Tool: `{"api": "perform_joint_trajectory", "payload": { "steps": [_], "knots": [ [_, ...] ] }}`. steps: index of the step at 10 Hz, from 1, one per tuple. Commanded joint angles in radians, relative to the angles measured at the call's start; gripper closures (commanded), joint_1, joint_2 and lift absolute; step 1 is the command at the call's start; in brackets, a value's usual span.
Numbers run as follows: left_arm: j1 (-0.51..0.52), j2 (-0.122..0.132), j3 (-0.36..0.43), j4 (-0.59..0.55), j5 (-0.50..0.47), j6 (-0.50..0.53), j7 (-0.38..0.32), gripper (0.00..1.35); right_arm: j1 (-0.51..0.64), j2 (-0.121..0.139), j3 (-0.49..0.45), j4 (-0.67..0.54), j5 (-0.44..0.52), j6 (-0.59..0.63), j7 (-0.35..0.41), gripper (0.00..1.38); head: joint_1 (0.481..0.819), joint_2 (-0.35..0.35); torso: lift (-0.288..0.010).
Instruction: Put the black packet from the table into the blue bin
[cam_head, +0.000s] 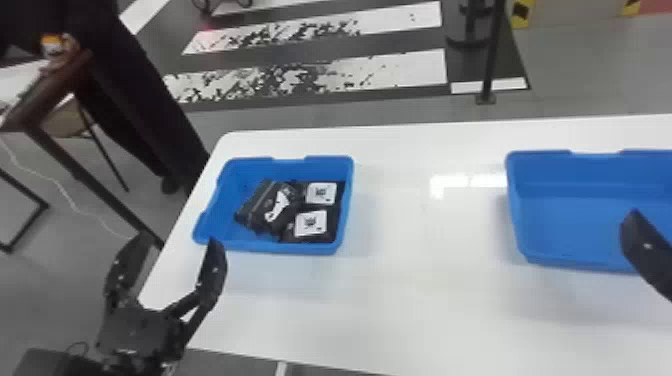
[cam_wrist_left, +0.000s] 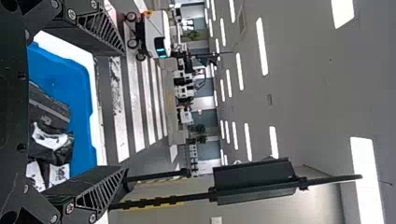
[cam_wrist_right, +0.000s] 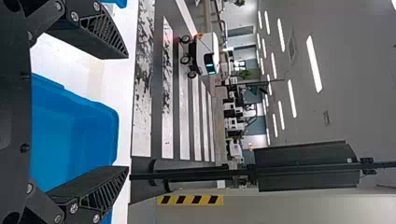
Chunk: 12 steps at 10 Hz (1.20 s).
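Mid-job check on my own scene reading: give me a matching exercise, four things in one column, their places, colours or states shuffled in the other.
Things:
1. Table
2. Left gripper
3. Black packets
4. Right gripper

Places, colours or states:
A. Open, by the right bin
B. Inside the left bin
C. White
D. Open, by the left bin

Right pairs: 1-C, 2-D, 3-B, 4-A

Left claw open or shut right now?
Open. The left claw shows its two fingers spread wide apart in the head view, and the left wrist view shows a broad gap too.
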Motion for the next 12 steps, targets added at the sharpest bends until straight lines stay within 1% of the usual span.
{"api": "perform_joint_trajectory", "payload": {
  "steps": [1, 6, 8, 12],
  "knots": [
    [0.012, -0.006, -0.016, -0.017, 0.018, -0.007, 0.0, 0.17, 0.001, 0.002, 0.0, 0.0, 0.004, 0.0, 0.0, 0.17, 0.695, 0.238, -0.11],
    [0.012, -0.006, -0.099, -0.017, 0.074, 0.015, 0.025, 0.17, -0.002, 0.007, -0.002, 0.0, 0.008, 0.0, 0.0, 0.17, 0.695, 0.198, -0.11],
    [0.015, -0.006, -0.101, -0.017, 0.078, 0.015, 0.03, 0.17, -0.002, 0.007, -0.002, 0.0, 0.008, 0.0, 0.002, 0.17, 0.695, 0.182, -0.11],
    [0.012, -0.006, -0.103, -0.017, 0.088, 0.02, 0.03, 0.17, 0.001, 0.009, -0.002, 0.0, 0.004, 0.0, 0.002, 0.17, 0.695, 0.181, -0.11]
  ]
}}
